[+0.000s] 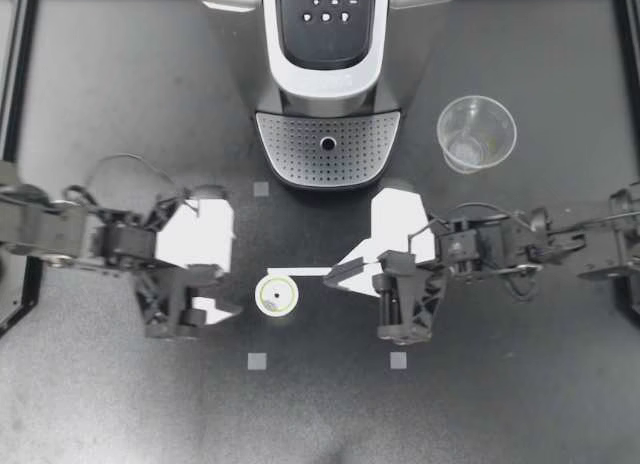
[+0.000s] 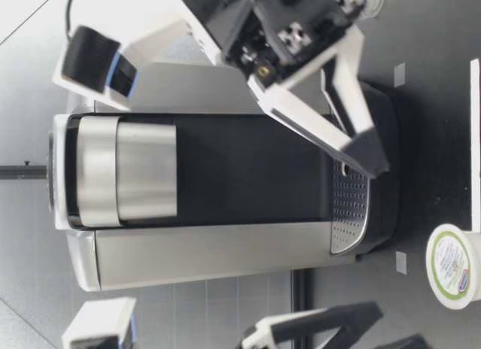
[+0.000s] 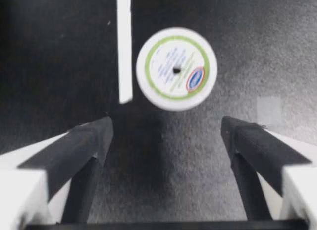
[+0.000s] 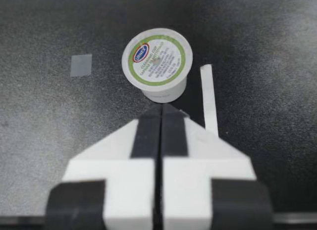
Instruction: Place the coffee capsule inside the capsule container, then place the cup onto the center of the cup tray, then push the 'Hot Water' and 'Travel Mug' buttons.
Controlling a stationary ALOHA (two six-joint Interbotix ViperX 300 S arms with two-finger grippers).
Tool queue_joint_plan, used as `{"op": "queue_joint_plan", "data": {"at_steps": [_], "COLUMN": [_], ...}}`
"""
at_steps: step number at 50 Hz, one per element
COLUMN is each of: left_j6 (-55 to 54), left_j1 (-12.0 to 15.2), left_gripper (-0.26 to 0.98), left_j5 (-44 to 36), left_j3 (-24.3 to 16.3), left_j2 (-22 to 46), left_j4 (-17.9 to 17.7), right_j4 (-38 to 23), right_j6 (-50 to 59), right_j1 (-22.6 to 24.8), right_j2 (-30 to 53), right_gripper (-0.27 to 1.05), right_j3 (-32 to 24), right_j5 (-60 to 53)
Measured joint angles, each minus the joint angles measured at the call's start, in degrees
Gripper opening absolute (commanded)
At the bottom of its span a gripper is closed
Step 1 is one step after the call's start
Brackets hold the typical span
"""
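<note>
The capsule (image 1: 277, 296) stands lid-up on the table (image 1: 110, 404). My left gripper (image 1: 228, 264), spread wide and empty, faces it. My right gripper (image 1: 335, 274), closed on nothing, points at it from close by. A careless approach could knock it over.

Both my arms (image 1: 60, 229) black, thin cables (image 1: 125, 157) looping at the wrists; left gripper (image 1: 232, 266) and right gripper (image 1: 335, 274) alike: white fingers (image 4: 198, 145), black pads (image 3: 84, 145)
</note>
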Motion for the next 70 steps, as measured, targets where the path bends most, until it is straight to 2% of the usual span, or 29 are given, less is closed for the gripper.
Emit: {"op": "queue_joint_plan", "data": {"at_steps": [15,70], "left_j6": [1.76,3.87], "left_j1": [-1.49,-1.05], "left_gripper": [0.80,0.79], "left_j5": [0.00,-4.57], "left_j3": [-3.16,-4.22], "left_j2": [4.83,9.84], "left_j4": [0.09,1.32], "right_j4": [-0.09,-0.88], "right_j6": [0.00,-0.44], "right_j1": [0.18,0.35], "right_j2": [2.72,8.09], "right_gripper": [0.05,0.05], "right_j3": [-1.76,-6.06], "right_j5": [0.00,-0.18]}}
